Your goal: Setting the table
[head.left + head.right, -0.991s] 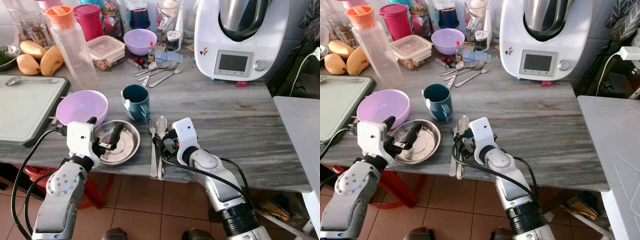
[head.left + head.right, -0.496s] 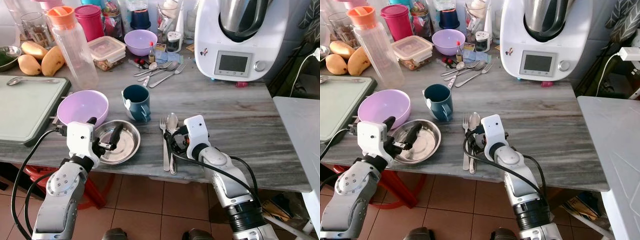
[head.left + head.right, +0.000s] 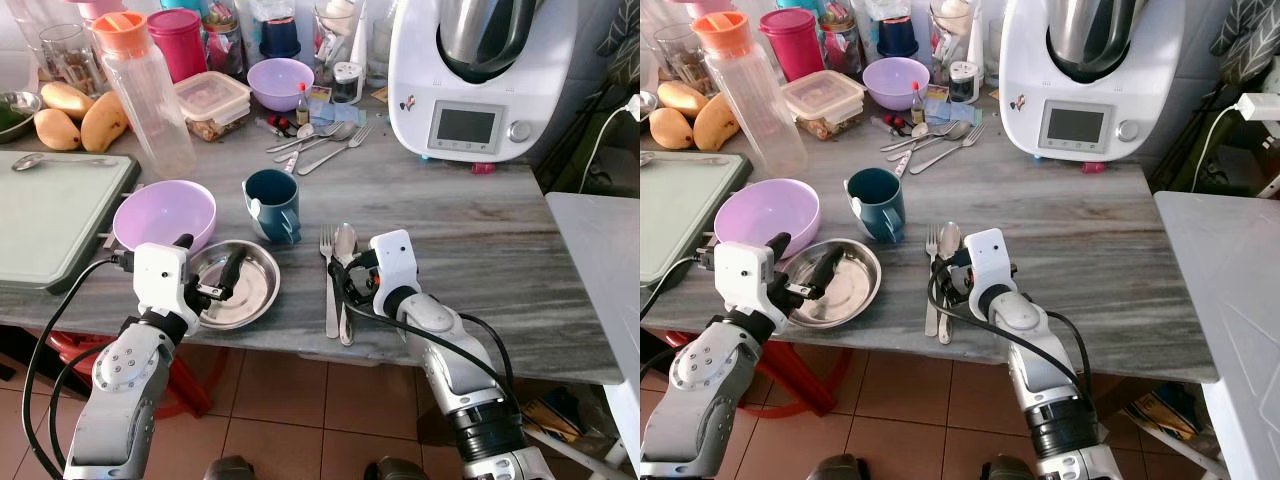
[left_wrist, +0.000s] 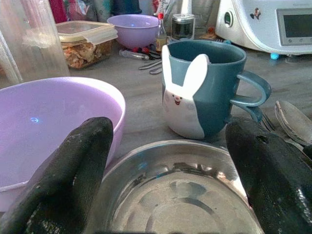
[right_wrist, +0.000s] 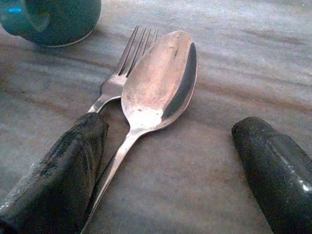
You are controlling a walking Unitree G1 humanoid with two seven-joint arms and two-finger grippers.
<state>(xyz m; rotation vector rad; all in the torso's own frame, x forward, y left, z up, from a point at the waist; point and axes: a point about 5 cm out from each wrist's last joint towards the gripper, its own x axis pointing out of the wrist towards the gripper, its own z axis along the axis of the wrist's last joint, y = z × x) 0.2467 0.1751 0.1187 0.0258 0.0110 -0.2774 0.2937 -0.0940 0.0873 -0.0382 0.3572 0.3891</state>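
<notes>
One grey-veined marble counter (image 3: 480, 240) above terracotta tiles (image 3: 290, 420).

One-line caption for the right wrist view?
Open right end effector straddling a steel spoon beside a steel fork.

tabletop (image 3: 470, 230): grey, streaked wood-grain pattern
mug (image 3: 272, 203): teal, white rabbit face
bowl (image 3: 163, 214): lilac
dish (image 3: 238, 284): shiny silver
fork (image 3: 328, 280) and spoon (image 3: 344, 262): silver
bottle (image 3: 148, 95): clear, orange cap
left hand (image 3: 207, 270) and right hand (image 3: 352, 288): white casing, black fingers
</notes>
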